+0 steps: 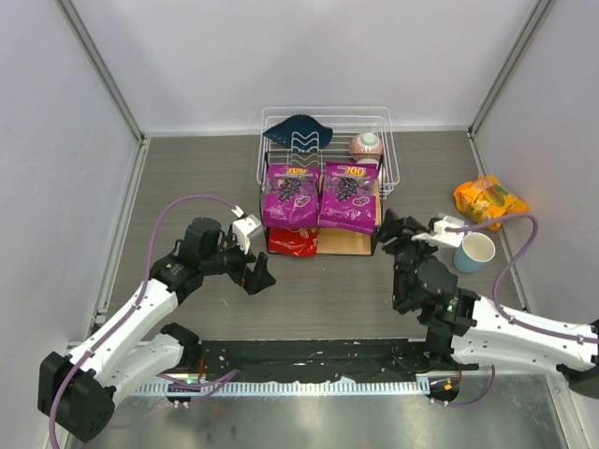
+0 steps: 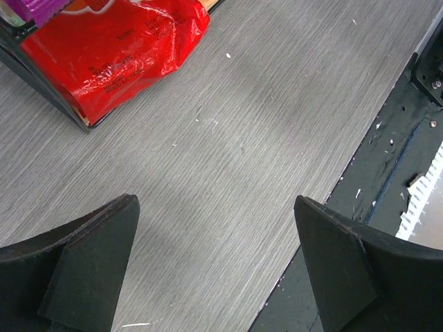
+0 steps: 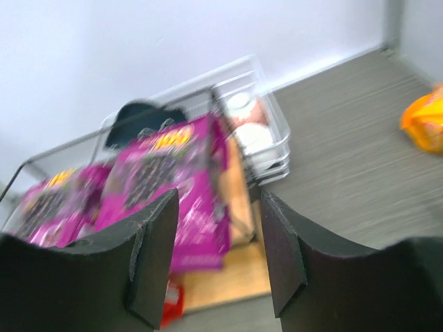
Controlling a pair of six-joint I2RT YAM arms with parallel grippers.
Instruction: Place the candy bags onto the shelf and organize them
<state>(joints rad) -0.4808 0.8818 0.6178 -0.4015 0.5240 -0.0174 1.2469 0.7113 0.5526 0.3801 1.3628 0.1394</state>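
Observation:
Two purple candy bags (image 1: 291,195) (image 1: 349,195) lie side by side on the top board of the shelf (image 1: 343,243). The red bag (image 1: 292,241) sits on the lower board at the left; it also shows in the left wrist view (image 2: 111,48). The orange-yellow bag (image 1: 489,199) lies on the table at the far right, also in the right wrist view (image 3: 423,123). My left gripper (image 1: 259,276) is open and empty over the table, left of the shelf front. My right gripper (image 1: 395,229) is open and empty, just right of the shelf; its view is blurred (image 3: 218,259).
A white wire basket (image 1: 328,140) stands behind the shelf, holding a dark blue dish (image 1: 298,129) and a pink-white round object (image 1: 366,144). A light blue cup (image 1: 474,252) stands right of my right gripper. A black strip (image 1: 318,360) runs along the near table edge.

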